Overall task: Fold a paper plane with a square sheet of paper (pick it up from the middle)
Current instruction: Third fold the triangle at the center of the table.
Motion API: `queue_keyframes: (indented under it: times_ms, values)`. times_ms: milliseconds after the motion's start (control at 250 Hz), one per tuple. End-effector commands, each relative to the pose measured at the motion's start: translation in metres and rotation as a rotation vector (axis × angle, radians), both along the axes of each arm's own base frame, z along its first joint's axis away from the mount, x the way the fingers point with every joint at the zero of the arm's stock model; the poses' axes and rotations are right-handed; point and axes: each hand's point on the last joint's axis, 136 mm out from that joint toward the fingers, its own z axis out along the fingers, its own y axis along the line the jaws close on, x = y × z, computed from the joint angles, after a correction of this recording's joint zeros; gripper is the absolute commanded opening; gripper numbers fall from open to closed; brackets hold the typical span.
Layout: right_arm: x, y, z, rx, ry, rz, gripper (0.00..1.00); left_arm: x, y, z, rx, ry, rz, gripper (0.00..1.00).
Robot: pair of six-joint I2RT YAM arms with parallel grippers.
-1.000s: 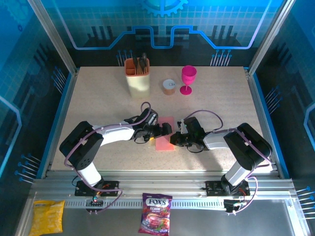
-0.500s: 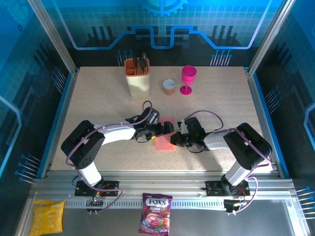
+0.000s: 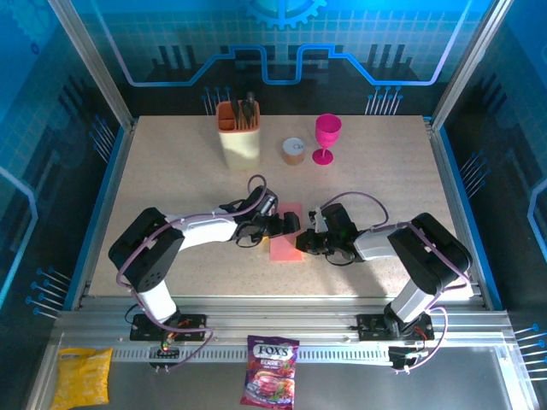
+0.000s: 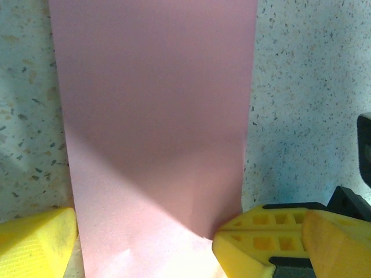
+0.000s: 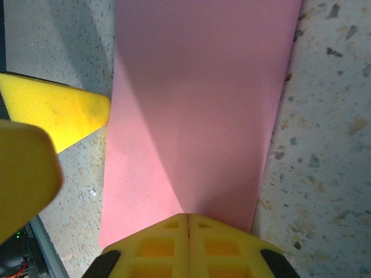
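The square sheet of paper point(image 3: 282, 250) lies on the speckled table between the two arms as a salmon-pink strip point(image 4: 156, 116) point(image 5: 197, 98), apparently folded. My left gripper point(image 3: 289, 224) point(image 4: 185, 246) is open and low over the sheet, with one yellow finger point(image 4: 35, 240) on each side of it. My right gripper point(image 3: 302, 243) point(image 5: 186, 223) is shut, its joined tips point(image 4: 255, 237) down on the sheet's edge. I cannot tell whether any paper is pinched between them. A left finger point(image 5: 58, 113) sits beside the sheet in the right wrist view.
At the back of the table stand a cream holder with utensils point(image 3: 238, 137), a small round tin point(image 3: 293, 151) and a magenta goblet point(image 3: 326, 137). A candy bag point(image 3: 271, 383) and a yellow packet point(image 3: 83, 376) lie on the metal ledge in front.
The left arm has crept slightly to the right over the sheet. The right arm and the paper have stayed put.
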Motion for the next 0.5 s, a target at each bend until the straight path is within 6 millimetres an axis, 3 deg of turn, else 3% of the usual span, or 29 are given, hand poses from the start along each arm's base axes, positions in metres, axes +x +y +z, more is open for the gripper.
queue_keyframes:
  times_ms: [0,148,376,495]
  values:
    - [-0.044,-0.045,-0.067,-0.228,0.209,-0.04,0.0,0.0,-0.008,0.0,0.013,-0.006,-0.044,1.0]
    - [-0.045,-0.046,-0.067,-0.229,0.213,-0.039,0.0,0.0,-0.017,0.004,-0.007,-0.008,-0.074,1.0]
    - [-0.047,-0.048,-0.07,-0.237,0.216,-0.039,0.0,0.003,-0.025,0.025,-0.101,-0.07,-0.075,1.0]
    - [-0.047,-0.049,-0.071,-0.239,0.219,-0.039,0.0,0.004,-0.026,0.024,-0.103,-0.079,-0.088,1.0]
